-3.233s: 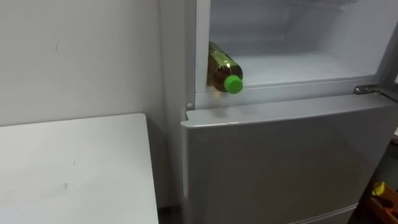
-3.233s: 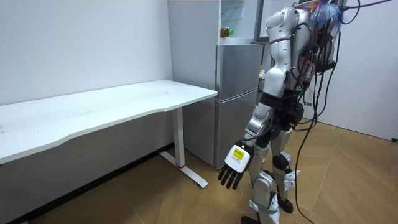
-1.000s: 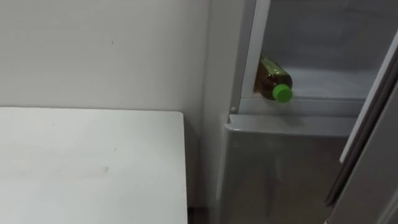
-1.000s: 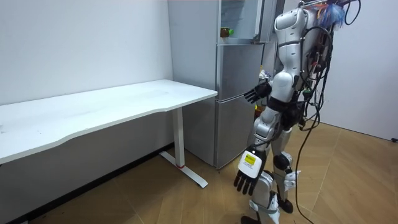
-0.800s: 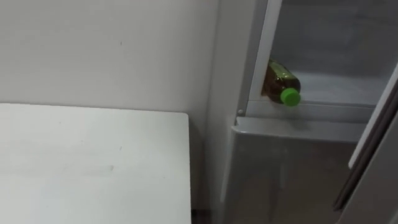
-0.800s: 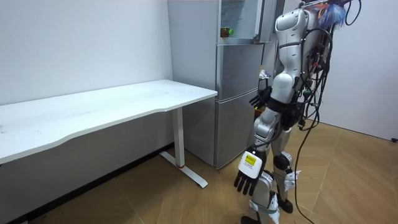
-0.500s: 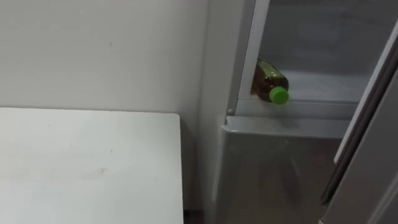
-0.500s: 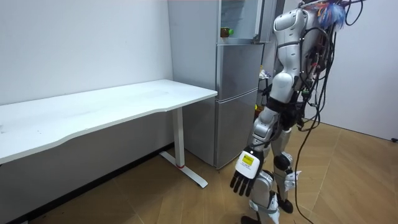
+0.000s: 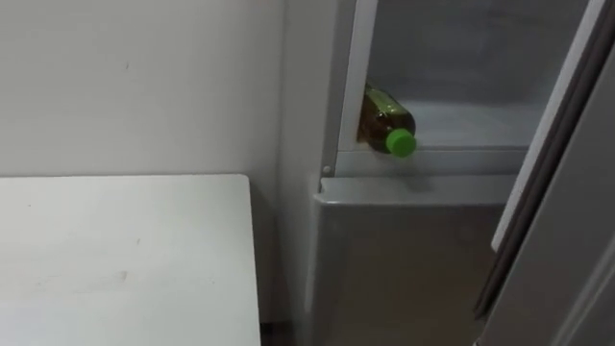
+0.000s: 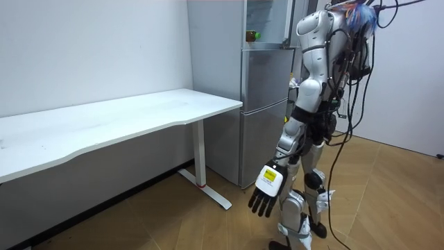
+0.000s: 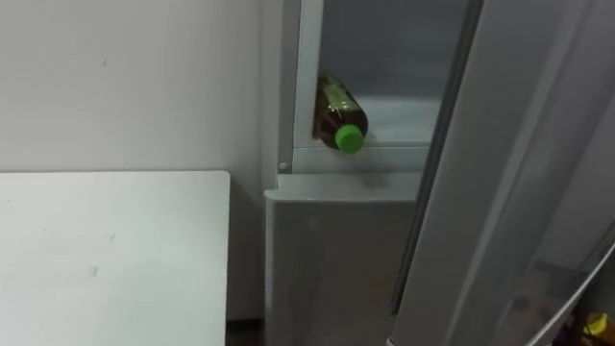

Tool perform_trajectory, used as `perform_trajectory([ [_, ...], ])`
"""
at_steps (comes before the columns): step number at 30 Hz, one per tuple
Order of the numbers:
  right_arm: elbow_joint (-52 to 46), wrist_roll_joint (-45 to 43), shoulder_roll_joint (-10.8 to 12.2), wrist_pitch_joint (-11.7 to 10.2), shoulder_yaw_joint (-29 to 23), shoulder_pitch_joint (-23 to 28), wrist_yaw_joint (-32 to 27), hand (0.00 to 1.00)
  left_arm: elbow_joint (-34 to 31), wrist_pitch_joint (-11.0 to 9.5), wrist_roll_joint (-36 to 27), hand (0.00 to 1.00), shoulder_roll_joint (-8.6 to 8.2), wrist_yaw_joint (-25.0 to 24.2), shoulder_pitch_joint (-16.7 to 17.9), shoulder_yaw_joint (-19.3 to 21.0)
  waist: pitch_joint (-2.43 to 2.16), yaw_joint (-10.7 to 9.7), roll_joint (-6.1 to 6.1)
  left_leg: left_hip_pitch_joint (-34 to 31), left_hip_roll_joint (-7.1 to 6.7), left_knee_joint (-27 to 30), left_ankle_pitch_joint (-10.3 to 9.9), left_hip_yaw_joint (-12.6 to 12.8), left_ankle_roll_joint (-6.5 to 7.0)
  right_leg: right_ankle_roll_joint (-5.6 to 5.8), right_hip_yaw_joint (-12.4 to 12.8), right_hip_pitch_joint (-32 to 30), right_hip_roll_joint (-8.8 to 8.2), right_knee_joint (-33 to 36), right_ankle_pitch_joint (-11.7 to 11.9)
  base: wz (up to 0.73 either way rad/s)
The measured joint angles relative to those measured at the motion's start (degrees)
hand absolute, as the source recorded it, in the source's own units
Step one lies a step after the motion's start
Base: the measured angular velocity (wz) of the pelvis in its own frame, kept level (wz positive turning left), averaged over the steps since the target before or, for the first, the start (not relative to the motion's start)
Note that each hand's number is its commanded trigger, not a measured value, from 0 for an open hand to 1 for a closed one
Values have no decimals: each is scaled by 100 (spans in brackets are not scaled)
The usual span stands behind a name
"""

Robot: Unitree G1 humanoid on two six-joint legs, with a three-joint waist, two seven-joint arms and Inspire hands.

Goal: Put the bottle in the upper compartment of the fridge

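**A:** How would that bottle [image 9: 384, 119] handle if it had to be picked up?

**B:** It looks like clear plastic, well filled with amber liquid. I'd judge it moderately heavy, fairly stiff and not fragile. It is smooth and round and lies on its side, so a nudge could set it rolling. The best hold would be round the middle of the body. The green cap [image 9: 400, 143] is too narrow to grip well.

**A:** And where is it lying?

**B:** It is on the floor of the upper fridge [image 9: 480, 125], in the near left corner, close against the left wall. The cap points out toward the robot and sits right at the front lip (close enough that I'd call a roll outward the one risk). The door [image 9: 562, 183] stands part-way across on the right. Below is the lower door [image 9: 404, 259], which is closed, and the white table [image 9: 115, 250] is just to the left of the fridge.

**A:** How does it lie relative to the hand?

**B:** They are well apart. In the room view the robot stands before the fridge. Its left hand [image 10: 266, 186] hangs low beside its leg, with the fingers straight, a little spread and holding nothing. The bottle is far above that hand, about level with the robot's upper arm, and further from the camera. As for placing it, the job looks done.
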Motion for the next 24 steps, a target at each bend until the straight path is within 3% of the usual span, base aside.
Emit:
perform_trajectory([
  [4,-635,-5,-16,0,-223,-323,-263,0,-1,3,-1,0,-32,-45,-3,5,-23,-2,13,16,0,-4,1,15,0,0,-3,2,-1,13,0,-1],
  [5,-733,-8,-47,0,-223,-403,-314,0,0,2,-1,0,-32,-51,-8,-5,-7,-4,57,16,0,3,1,19,0,0,-4,1,-1,14,0,-4],
  [6,-898,-23,-135,0,-217,-555,-425,0,2,-26,-4,0,-34,-51,-21,-7,-28,-3,25,19,0,4,2,20,0,0,-5,-6,-3,35,0,0],
  [9,-1319,-27,-506,-17,-171,-884,-660,0,54,-161,-26,0,-40,-39,-23,-7,-23,37,7,14,2,4,8,21,-5,7,-13,-40,-4,84,-7,0],
  [13,-1621,-267,-818,-165,-10,-1300,-690,0,158,-223,-22,0,-38,-25,-38,-33,13,68,-143,-24,2,46,13,17,-9,-3,-15,-62,-4,76,-14,0],
  [14,-1653,-270,-833,-170,4,-1417,-678,0,182,-220,-21,0,-37,-23,-41,-56,1,72,-164,-29,4,63,13,9,-9,-3,-19,-62,-4,76,-14,3],
  [16,-1668,-269,-837,-235,15,-1536,-675,0,190,-223,-21,0,-24,-23,-40,-119,37,86,-257,-62,7,82,12,-25,-9,-4,-56,-64,-5,78,-13,7],
  [18,-1675,-309,-837,-268,61,-1632,-689,0,230,-223,-21,0,-35,-40,-41,-187,41,92,-289,-76,8,87,10,-38,-9,-4,-74,-70,-6,79,-12,3],
  [24,-1684,-472,-844,-424,280,-1751,-575,0,225,-364,-15,0,-37,-39,-161,-271,10,174,-142,-74,13,67,10,-38,-9,-4,-158,-77,-7,78,-12,0],
])
